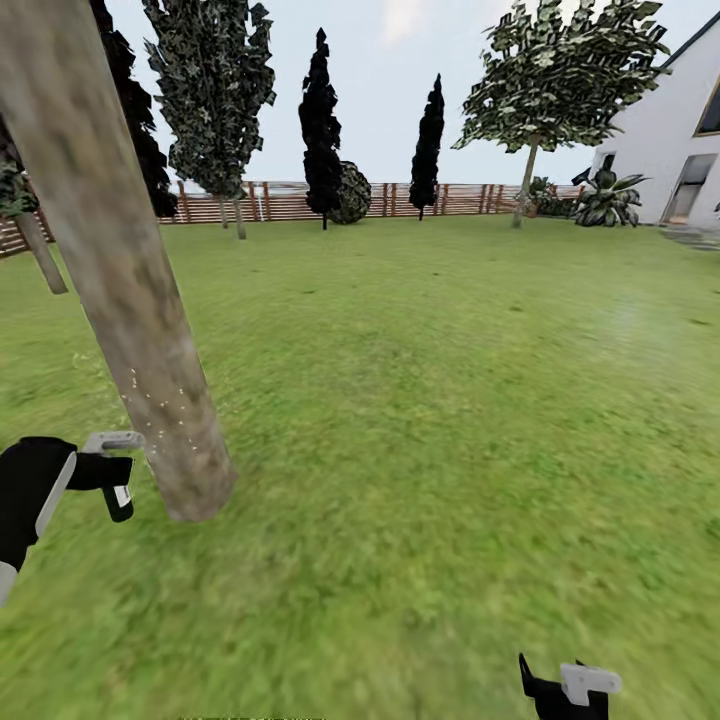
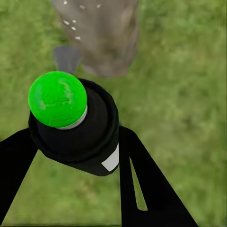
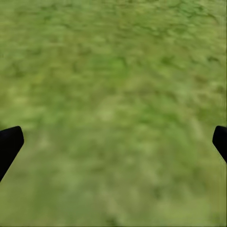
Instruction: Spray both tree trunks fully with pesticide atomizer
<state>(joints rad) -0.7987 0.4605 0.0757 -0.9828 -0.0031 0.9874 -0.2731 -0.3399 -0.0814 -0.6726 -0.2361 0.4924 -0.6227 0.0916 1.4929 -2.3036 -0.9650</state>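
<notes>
Already your left end effector (image 2: 75, 156) is clamped on the black, green-capped pesticide atomizer (image 2: 71, 123), near the thick mottled grey-beige tree trunk (image 1: 120, 280) at near left. White specks (image 1: 150, 400) dot its lower part only; much remains. Your right end effector (image 3: 113, 142) hangs apart over green lawn (image 1: 450, 400); a brown slat fence (image 1: 290, 200) stands far off.

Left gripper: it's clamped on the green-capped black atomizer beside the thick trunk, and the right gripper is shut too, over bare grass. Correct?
Not quite. The left gripper does hold the atomizer next to the tree trunk, but the right gripper is open: the right wrist view shows its fingertips far apart at opposite edges, with nothing but lawn between them.
</notes>
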